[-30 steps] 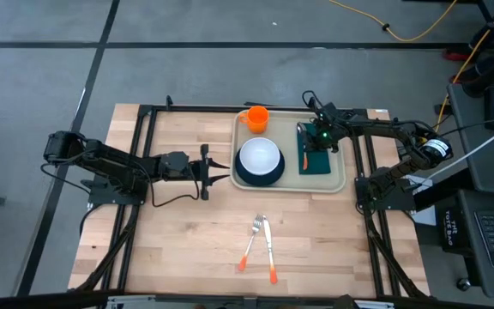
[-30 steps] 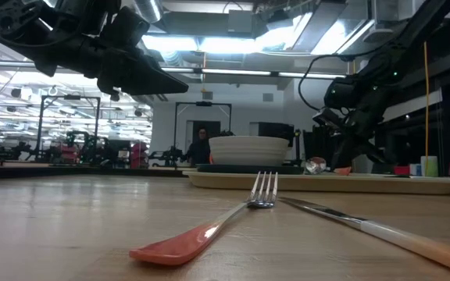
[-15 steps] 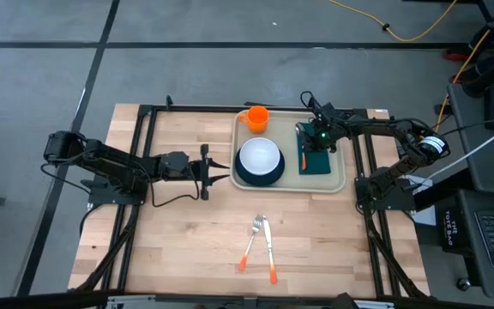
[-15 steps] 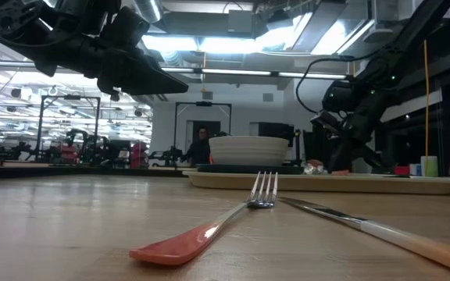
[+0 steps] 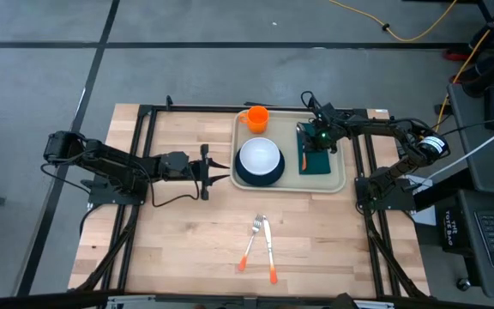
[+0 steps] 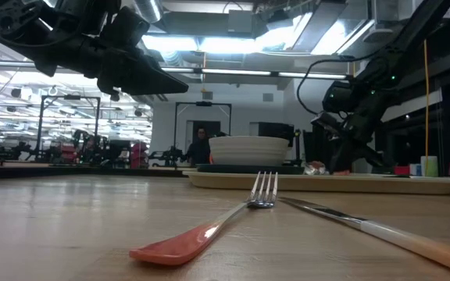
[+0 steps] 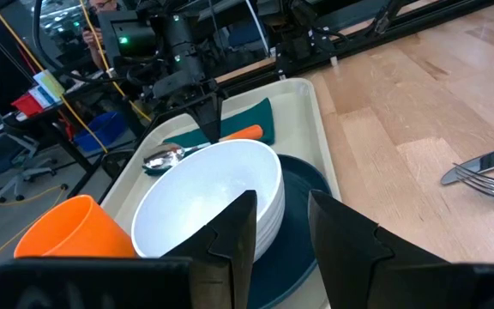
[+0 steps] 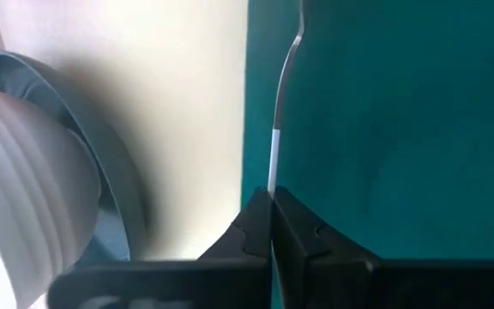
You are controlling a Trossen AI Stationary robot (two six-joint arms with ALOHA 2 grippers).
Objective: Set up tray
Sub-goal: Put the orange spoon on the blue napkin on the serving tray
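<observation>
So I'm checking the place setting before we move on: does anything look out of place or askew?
Only the cutlery. An orange-handled metal fork and knife lie on the bare wooden table, outside the large beige plastic tray, angled so that their tips meet. The right gripper is shut on the orange-handled spoon over the dark green napkin.

left arm: stretched level across the bench's left half, raised | left gripper point(image 5: 215, 167): fingers point(image 7: 230, 232) parted, nothing between them | right arm: reaching in from the bench's far right corner, wrist bent downward | right gripper point(image 5: 315, 142): fingers point(image 8: 256, 225) pressed together, tips pointing down
</observation>
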